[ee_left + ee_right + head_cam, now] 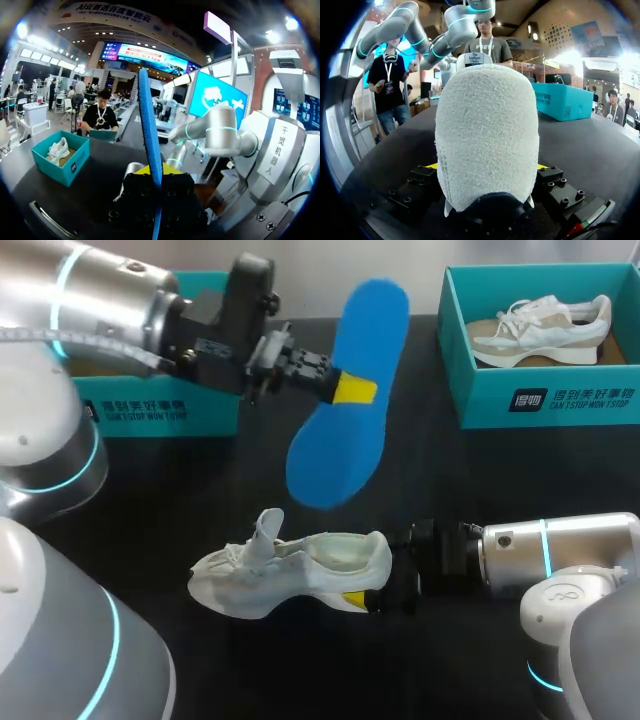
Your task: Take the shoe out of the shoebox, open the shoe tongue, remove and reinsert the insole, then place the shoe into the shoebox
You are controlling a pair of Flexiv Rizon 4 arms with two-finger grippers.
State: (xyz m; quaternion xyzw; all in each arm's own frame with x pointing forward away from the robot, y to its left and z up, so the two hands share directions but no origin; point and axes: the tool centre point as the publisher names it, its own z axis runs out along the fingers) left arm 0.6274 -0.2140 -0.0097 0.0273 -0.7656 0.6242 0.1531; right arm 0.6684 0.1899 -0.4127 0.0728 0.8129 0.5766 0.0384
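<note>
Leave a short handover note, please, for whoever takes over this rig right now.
Left tool: shut on the blue insole, held in the air above the table.
Right tool: shut on the heel of the white shoe, which rests on the table with its tongue raised.
Boxes: teal shoebox at the far left, inside not visible; second shoebox at the far right holds another shoe.
Done: shoe out, tongue open, insole out.
Left: put the insole back in, then place the shoe into the shoebox.
</note>
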